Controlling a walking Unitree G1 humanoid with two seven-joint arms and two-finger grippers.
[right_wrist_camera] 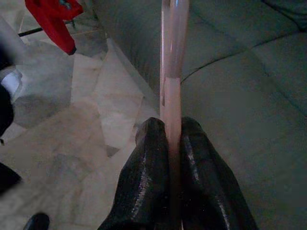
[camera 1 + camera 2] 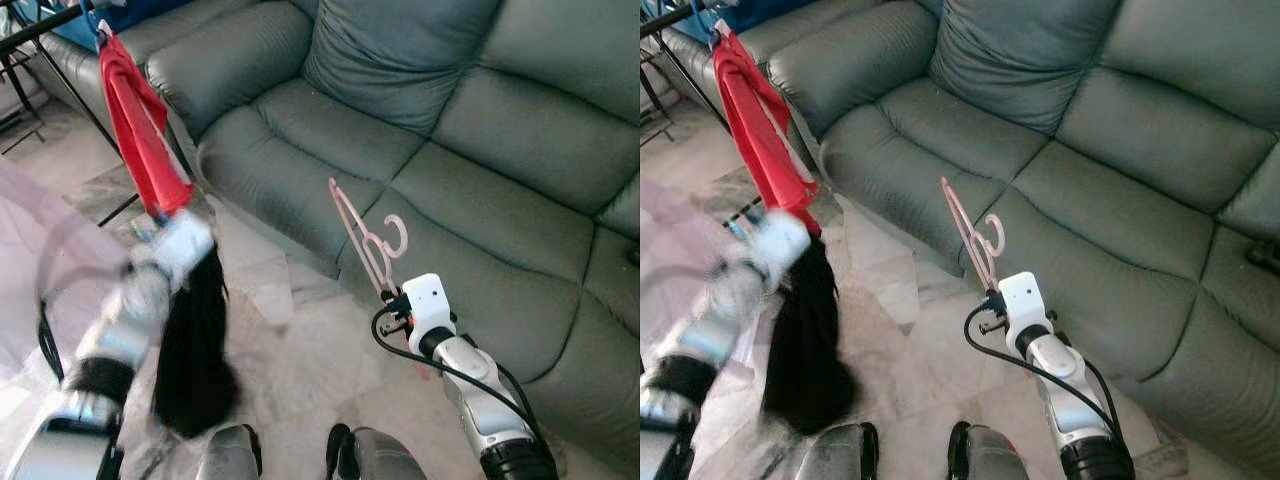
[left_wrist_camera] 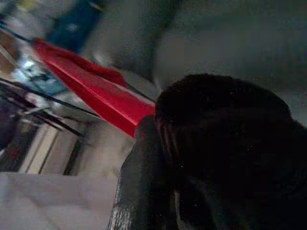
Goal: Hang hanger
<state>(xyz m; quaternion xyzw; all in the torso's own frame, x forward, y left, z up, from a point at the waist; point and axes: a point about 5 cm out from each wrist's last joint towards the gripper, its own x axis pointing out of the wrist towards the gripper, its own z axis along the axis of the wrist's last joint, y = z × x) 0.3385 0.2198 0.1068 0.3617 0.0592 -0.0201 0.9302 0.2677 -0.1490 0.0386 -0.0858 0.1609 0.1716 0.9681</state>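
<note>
At far left, thin black metal rail (image 2: 40, 25) carrying long red cloth (image 2: 140, 130); below it, blurred left claw (image 2: 185, 240) clamped on dark black garment (image 2: 195, 350). In front of grey leather sofa (image 2: 470, 190), right claw (image 1: 173, 143) pinching pale pink plastic hanger (image 2: 362, 235) upright. Better to keep hook level, approach rail slowly.

Daylight is falling evenly on the sofa (image 2: 420, 150), no glare. Left arm (image 2: 130, 310) is smearing with motion blur at 8 o'clock. Left wrist view is looking dim, murky, blurred; right wrist view is dim too, pink hanger (image 1: 171, 72) slightly soft.
</note>
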